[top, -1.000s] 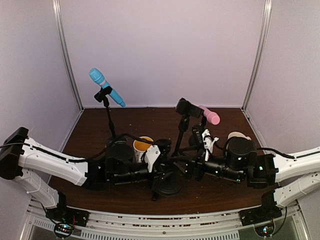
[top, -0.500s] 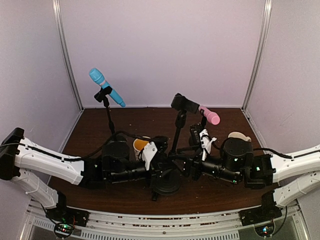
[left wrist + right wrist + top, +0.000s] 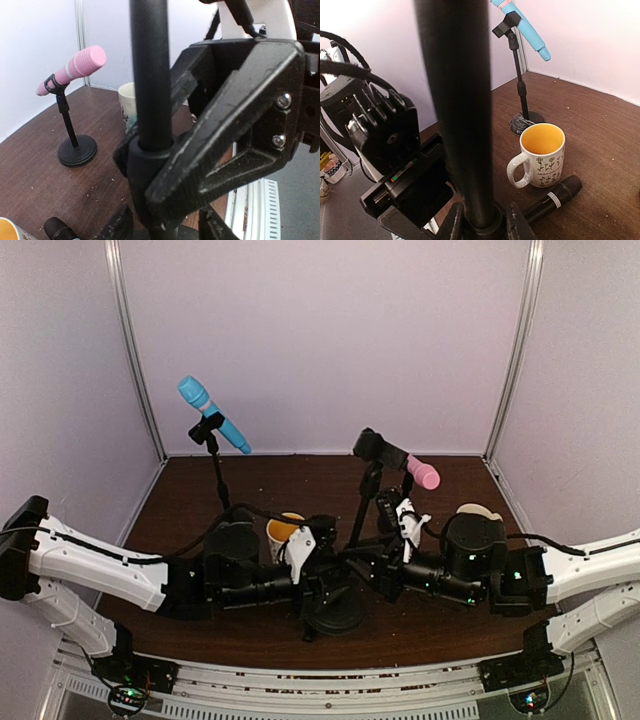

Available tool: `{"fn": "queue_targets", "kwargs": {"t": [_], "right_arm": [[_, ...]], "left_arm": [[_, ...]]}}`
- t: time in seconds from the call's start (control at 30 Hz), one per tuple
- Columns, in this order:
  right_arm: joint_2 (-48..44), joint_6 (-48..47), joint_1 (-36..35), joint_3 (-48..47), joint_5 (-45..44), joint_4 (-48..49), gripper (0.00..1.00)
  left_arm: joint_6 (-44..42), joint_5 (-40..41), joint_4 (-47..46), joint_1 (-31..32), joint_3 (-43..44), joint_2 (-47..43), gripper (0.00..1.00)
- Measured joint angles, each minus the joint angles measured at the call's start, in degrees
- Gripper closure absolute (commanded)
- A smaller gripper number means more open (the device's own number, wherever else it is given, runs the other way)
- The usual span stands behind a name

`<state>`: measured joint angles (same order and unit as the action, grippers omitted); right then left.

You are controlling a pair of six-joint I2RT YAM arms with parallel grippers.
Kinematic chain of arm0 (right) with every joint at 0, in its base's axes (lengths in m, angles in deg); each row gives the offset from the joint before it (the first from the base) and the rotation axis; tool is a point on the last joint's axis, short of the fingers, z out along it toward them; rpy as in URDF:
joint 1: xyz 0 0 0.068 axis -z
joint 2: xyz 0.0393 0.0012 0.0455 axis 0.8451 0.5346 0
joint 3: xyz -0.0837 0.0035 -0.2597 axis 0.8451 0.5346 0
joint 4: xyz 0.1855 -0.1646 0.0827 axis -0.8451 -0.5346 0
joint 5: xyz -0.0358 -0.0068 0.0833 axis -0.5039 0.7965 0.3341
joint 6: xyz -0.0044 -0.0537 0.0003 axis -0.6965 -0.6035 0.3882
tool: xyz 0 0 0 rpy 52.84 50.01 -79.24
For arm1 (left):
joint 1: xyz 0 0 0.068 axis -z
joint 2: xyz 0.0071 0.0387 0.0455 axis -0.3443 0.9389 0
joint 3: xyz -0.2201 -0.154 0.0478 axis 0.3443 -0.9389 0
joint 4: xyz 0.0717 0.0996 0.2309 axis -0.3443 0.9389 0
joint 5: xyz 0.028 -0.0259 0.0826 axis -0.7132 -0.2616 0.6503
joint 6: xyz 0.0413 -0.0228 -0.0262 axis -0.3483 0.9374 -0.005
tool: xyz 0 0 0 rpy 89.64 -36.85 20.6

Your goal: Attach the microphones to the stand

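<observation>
Above our grippers, the middle stand's clip (image 3: pixel 380 448) has swung slightly right since a moment ago. Our right gripper (image 3: pixel 482 221) is clamped on that stand's pole (image 3: pixel 457 100). Our left gripper (image 3: pixel 322 575) straddles the pole too, but we cannot tell whether it grips. Just beyond the right gripper, the black microphone (image 3: pixel 552 199) lies beside a white flowered mug (image 3: pixel 542 152) with a yellow inside. The blue microphone (image 3: pixel 212 414) and pink microphone (image 3: pixel 422 473) sit clipped farther off.

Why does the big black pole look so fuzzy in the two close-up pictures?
Right wrist view: the stand pole is very close to the lens, probably too near to focus, while the mug behind is sharp. Left wrist view: the pole is slightly soft, the pink microphone crisp. Top view: evenly lit, nothing blurred.
</observation>
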<state>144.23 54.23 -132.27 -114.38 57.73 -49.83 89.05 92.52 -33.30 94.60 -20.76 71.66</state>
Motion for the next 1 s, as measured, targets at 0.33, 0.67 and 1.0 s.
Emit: {"fn": "queue_targets", "kwargs": {"t": [0.33,0.67,1.0], "right_arm": [[-2.49,-1.90,0.26,-0.04,-1.27,-2.64,1.00],[-1.20,-2.86,0.76,0.13,1.90,-1.84,1.00],[-0.35,-9.92,10.34,0.09,33.62,-0.66,1.00]], "left_arm": [[-0.13,1.86,-2.23,0.28,0.00,4.90,0.64],[-0.74,0.20,-2.36,0.28,-0.11,3.74,1.00],[-0.76,-9.22,-2.78,-0.42,-2.64,1.14,1.00]]}}
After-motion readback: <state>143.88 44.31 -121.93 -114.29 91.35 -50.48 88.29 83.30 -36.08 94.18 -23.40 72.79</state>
